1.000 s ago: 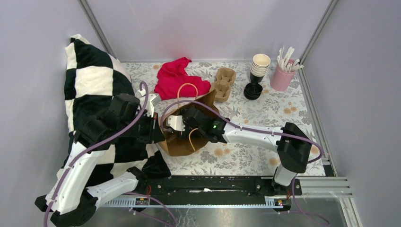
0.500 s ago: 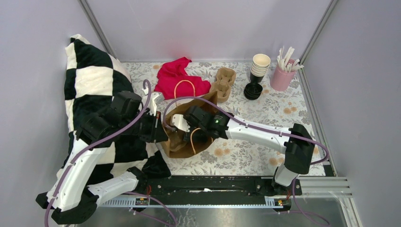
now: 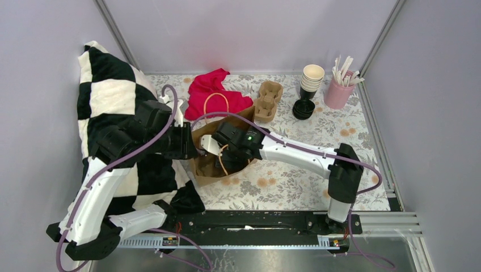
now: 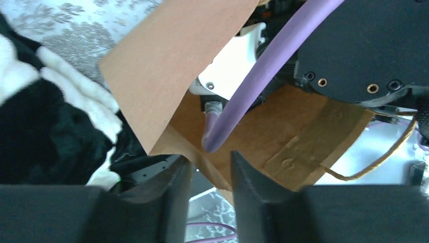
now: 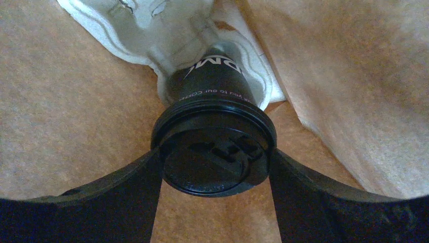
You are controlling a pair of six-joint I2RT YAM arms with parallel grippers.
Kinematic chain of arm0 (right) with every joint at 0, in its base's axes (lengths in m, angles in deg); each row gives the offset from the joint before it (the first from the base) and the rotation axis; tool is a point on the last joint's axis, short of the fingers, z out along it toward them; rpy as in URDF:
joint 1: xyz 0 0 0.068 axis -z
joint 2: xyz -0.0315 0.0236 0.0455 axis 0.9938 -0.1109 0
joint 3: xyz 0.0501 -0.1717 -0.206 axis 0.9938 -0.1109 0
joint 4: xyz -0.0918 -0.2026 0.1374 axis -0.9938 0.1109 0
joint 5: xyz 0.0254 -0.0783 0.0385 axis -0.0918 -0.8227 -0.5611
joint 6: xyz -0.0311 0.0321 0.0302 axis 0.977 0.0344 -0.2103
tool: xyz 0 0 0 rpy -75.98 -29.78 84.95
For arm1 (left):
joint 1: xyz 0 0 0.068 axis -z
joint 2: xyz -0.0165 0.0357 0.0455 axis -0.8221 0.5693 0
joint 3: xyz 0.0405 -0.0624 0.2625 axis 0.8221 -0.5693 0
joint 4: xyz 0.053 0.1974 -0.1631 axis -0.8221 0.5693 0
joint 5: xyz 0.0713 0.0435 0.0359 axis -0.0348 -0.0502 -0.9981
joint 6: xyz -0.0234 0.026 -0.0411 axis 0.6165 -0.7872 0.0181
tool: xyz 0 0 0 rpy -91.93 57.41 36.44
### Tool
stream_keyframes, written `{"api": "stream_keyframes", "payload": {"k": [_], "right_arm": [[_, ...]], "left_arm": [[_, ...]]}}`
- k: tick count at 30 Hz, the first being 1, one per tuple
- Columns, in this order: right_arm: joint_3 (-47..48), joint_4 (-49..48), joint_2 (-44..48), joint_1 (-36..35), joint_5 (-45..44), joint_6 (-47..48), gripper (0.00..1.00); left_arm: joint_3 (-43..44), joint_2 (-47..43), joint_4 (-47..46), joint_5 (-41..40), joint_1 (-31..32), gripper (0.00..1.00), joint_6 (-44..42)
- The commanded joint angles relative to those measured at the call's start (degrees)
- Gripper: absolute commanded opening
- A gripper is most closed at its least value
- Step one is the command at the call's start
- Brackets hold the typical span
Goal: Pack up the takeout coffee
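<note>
Where the left gripper met the paper bag, its fingers stood narrowly apart with the bag's edge between them; whether they gripped could not be told. Inside the bag, the right gripper clamped the takeout coffee by its black lid, the cup seated in a white moulded tray.

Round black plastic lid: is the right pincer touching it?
Touching. Right wrist view: the right pincer presses the round black plastic lid with both fingers on its rim.
</note>
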Motion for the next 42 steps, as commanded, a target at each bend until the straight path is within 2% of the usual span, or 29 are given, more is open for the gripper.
{"api": "stream_keyframes", "payload": {"k": [1,6,12,27,42], "right_arm": [[3.09,4.24,-4.58,-0.02,5.76,0.05,0.65],[2.90,4.60,-6.75,-0.06,6.94,0.37,0.65],[0.24,4.47,-8.48,0.37,8.08,0.45,0.65],[-0.84,4.35,-15.45,0.92,12.83,0.17,0.66],[3.39,11.74,-13.90,0.91,10.35,-3.91,0.70]], "left_arm": [[4.84,0.37,2.27,-10.06,0.02,0.42,2.80],[8.87,0.38,2.73,-15.47,-0.04,0.59,3.19],[12.49,0.21,2.50,-19.56,0.02,0.69,2.30],[12.39,-1.18,1.57,-20.66,-0.01,0.71,0.90],[10.63,-2.16,0.08,-19.60,-0.03,0.72,0.54]]}}
